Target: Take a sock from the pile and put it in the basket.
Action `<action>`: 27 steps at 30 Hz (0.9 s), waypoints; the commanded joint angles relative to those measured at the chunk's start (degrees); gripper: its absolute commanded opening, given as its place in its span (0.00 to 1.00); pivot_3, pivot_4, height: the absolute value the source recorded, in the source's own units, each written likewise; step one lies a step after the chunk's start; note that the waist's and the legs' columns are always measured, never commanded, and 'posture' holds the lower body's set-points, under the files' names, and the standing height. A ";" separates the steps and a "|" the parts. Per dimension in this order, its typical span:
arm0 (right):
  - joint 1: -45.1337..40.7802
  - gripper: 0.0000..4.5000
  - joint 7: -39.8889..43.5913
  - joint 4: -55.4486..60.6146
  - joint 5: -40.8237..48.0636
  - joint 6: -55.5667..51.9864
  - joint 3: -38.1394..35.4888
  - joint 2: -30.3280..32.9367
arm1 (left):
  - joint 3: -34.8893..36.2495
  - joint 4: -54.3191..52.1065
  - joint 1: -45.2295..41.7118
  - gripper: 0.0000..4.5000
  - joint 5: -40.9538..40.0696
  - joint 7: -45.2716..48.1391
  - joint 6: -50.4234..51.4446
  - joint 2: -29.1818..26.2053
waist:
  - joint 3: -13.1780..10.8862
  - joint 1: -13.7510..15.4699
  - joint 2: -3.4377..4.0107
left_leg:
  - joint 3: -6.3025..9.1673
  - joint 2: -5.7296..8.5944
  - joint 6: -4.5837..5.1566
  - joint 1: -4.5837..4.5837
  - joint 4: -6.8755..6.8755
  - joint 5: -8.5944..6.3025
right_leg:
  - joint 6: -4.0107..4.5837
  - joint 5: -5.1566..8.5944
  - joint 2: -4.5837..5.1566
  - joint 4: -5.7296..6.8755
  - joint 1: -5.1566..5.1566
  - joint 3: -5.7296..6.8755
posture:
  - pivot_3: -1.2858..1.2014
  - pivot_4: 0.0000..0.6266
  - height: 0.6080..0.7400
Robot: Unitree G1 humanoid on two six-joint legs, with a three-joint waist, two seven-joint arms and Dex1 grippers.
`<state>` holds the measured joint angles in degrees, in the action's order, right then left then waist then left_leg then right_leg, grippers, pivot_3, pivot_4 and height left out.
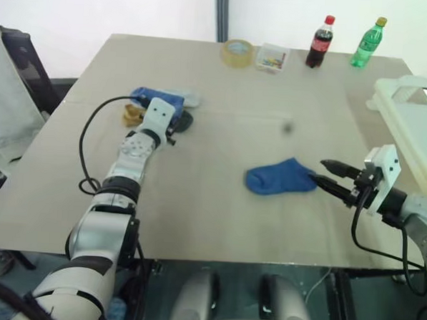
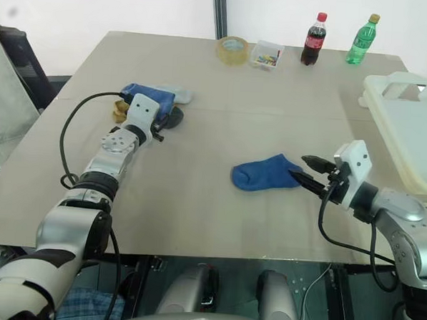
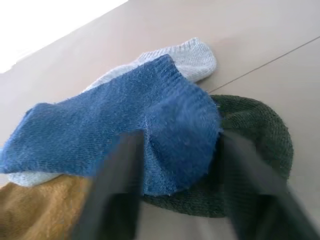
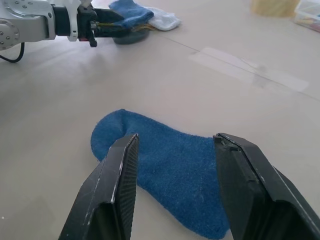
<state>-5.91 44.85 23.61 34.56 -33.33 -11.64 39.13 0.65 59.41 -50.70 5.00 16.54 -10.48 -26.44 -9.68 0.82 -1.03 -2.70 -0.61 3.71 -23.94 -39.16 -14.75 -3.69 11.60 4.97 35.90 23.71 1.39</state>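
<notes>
Both grippers are low over the tan table (image 1: 222, 132). On the robot's left, the left gripper (image 3: 175, 165) reaches into the pile (image 1: 159, 108) at the table's far left, and its two black fingers (image 3: 117, 195) stand on either side of the edge of a royal-blue sock (image 3: 110, 125) that lies on top of the pile. The fingers are blurred in the left wrist view, with blue fabric between them; whether they already pinch it I cannot tell. The right gripper (image 4: 175, 185) is spread, its fingers apart and pointing across the table at a second royal-blue sock (image 1: 280, 178), which lies flat and alone near the middle of the table. The fingertips are at or just above that sock's near end; contact cannot be judged, and nothing is held between them.

Four socks make up the pile: the blue one on top, a pale grey-blue sock (image 3: 192, 55) under it toward the far side, a mustard-yellow sock (image 3: 35, 210) and a dark sock (image 3: 255, 135) beneath the blue edge. That gives two royal-blue socks on the table, one of each other colour.

One cream-white basket (image 2: 409, 120) stands at the table's right edge, beyond the right arm, well apart from both blue socks. Along the far edge are one roll of tape (image 1: 238, 52), one small clear box (image 1: 271, 58) with coloured bits inside, one cola bottle (image 1: 320, 42) and one green bottle (image 1: 368, 43).
</notes>
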 commanded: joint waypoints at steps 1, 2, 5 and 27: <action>-0.68 0.54 0.23 0.80 0.33 1.29 -0.36 -0.15 | 0.87 -3.14 -0.62 0.01 -0.32 -0.60 -1.35 -0.73 | 0.00 0.02 0.00 | 0.00 0.00 0.00 0.00 0.00 0.00 | 0.00 0.00 0.00 0.00 0.00 0.00 | 0.52 0.24 1.00; -0.68 0.54 0.23 0.84 0.33 1.27 -0.34 -0.17 | 0.88 -3.47 -0.59 0.00 -0.38 -0.60 -1.40 -0.66 | 0.00 0.01 0.00 | 0.00 0.00 0.00 0.00 0.00 0.00 | 0.00 0.00 0.00 0.00 0.00 0.00 | 0.52 0.24 1.00; -0.57 0.54 0.24 0.85 0.23 1.36 -0.28 -0.23 | 0.93 -4.54 -0.65 0.00 -0.53 -0.74 -1.30 -0.37 | -0.01 0.01 -0.01 | 0.00 0.00 0.00 0.00 0.00 0.00 | -0.01 0.00 0.00 0.00 0.00 0.00 | 0.52 0.24 1.00; -0.35 0.54 -3.97 -0.74 -4.51 1.13 -0.33 0.42 | -9.56 -46.32 7.51 0.06 -5.56 1.79 42.21 23.25 | -0.02 -0.11 -0.02 | 0.04 0.02 -0.01 0.04 -0.06 0.01 | -0.07 -0.04 -0.05 0.04 -0.04 -0.08 | 0.52 0.24 1.00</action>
<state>-5.43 41.88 22.53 30.87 -33.01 -11.35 38.98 -7.40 17.32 -43.87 -0.22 18.40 29.06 -4.33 -9.70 0.71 -1.06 -2.65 -0.58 3.70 -23.90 -39.22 -14.74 -3.76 11.56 4.91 35.94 23.67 1.31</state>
